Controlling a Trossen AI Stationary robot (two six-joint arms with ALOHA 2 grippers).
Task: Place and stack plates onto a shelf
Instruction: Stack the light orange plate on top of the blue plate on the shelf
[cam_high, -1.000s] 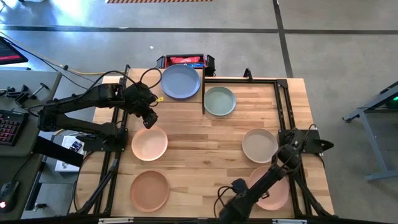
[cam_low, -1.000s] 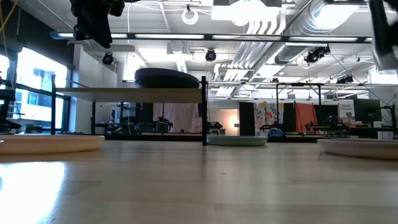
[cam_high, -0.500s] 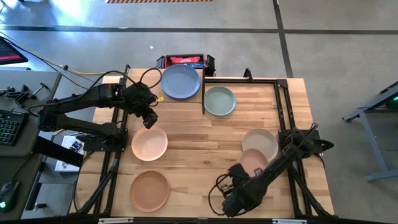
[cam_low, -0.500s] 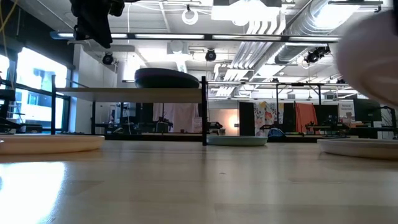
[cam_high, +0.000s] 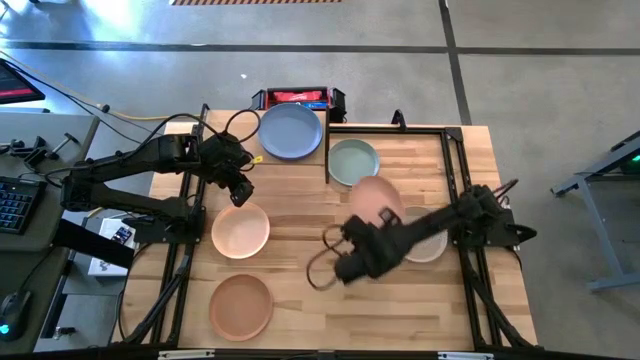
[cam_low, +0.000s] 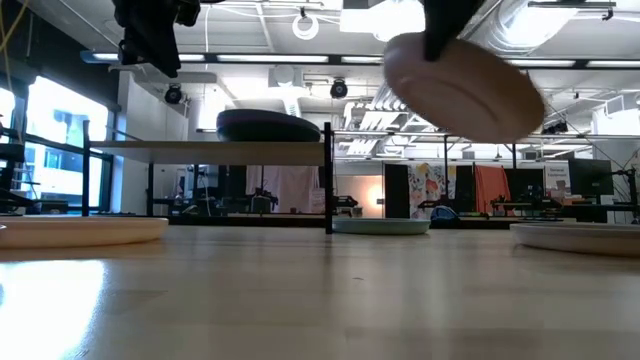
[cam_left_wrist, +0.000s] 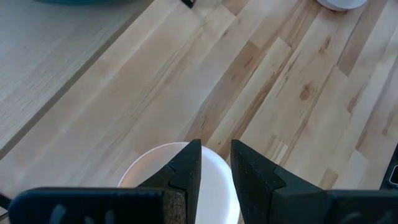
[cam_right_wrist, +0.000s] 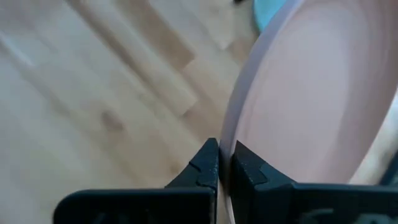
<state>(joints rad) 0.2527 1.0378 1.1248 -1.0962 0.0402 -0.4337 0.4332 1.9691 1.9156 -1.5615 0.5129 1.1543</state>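
My right gripper (cam_high: 368, 232) is over the table's middle and shut on the salmon pink plate (cam_high: 377, 200), which shows tilted high in the low view (cam_low: 465, 85). My left gripper (cam_left_wrist: 216, 167) hangs narrowly open above the peach plate (cam_high: 240, 230), touching nothing. The blue plate (cam_high: 290, 130) lies on the shelf (cam_high: 290, 170), seen as a dark mound in the low view (cam_low: 268, 126). The grey-green plate (cam_high: 354, 162), the beige plate (cam_high: 432, 248) and the terracotta plate (cam_high: 240, 305) lie flat on the tabletop. My right gripper pinches the salmon pink plate's rim (cam_right_wrist: 225, 149) between its two fingers, one on the upper face and one on the underside. It comes from the near side. The plate is lifted clear and tilted, its held edge high and its underside (cam_low: 470, 95) facing the near edge.
The shelf's black frame post (cam_low: 328, 178) stands just left of the grey-green plate. A red and black box (cam_high: 297, 97) sits beyond the far edge. My right arm crosses over part of the beige plate. Bare wood lies between the peach plate and the held plate.
My right gripper has lifted the salmon pink plate off the table's near right corner and carried it up, toward the far edge and the middle. The plate has gone from flat on the table to clear and tilted.
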